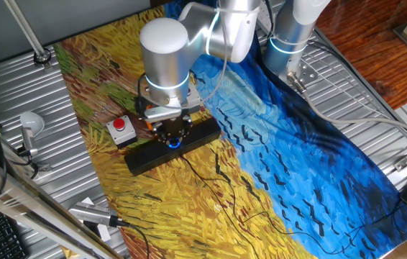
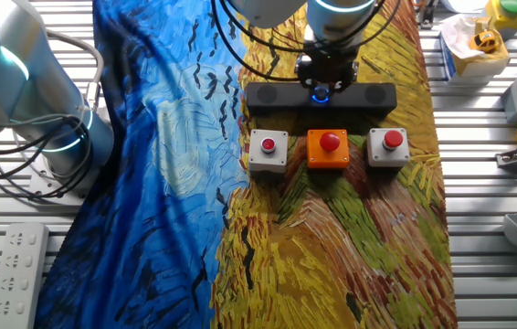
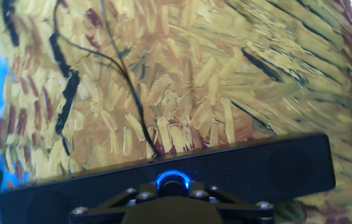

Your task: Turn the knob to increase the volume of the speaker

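where painted cloth (image 2: 332,256) covers table | claw (image 2: 324,84) over knob (image 3: 173,181), grip unclear

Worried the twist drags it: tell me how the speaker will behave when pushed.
The speaker is long, low and lies flat, so tipping or rolling seems unlikely. On the painted cloth it may slide or pivot, since only a thin cable trails from it. It looks rigid.
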### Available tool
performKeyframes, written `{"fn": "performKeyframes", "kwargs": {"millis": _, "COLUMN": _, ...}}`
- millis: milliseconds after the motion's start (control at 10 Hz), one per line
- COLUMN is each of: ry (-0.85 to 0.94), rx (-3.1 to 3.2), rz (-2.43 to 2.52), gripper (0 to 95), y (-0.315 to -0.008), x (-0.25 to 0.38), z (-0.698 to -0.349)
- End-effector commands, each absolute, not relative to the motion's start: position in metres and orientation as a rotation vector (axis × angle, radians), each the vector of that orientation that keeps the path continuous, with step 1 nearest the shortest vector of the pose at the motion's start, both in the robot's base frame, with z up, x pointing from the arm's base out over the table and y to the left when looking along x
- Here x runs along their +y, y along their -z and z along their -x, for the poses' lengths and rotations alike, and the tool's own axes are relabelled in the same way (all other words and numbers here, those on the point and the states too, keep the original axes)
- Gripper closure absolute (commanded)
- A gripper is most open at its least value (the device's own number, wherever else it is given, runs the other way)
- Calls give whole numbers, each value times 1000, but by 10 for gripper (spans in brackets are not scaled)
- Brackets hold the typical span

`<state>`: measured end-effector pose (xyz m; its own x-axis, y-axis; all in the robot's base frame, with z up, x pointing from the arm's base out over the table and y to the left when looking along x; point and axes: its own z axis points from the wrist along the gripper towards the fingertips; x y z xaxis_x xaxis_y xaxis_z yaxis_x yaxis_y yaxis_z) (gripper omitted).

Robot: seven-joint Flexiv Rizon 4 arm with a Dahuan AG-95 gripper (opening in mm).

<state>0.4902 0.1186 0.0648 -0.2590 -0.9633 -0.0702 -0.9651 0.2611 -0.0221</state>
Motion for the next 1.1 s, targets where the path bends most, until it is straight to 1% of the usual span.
{"fn": "performKeyframes", "kwargs": {"millis": 100, "ry": -40, "rx": 2636, "rz": 1571, "gripper": 950, "y": -57, "x": 118, "z": -494}}
{"fn": "performKeyframes", "kwargs": {"millis": 400, "ry": -48, "rx": 2874, "rz": 1082, "gripper": 950, "y": -58, "x": 118, "z": -493}}
{"fn": "performKeyframes", "kwargs": {"millis": 900, "ry": -77, "rx": 3002, "rz": 609, "gripper": 950, "y": -59, "x": 118, "z": -494}}
{"fn": "performKeyframes", "kwargs": {"millis": 1100, "ry": -75, "rx": 3044, "rz": 338, "gripper": 950, "y": -59, "x": 118, "z": -496}}
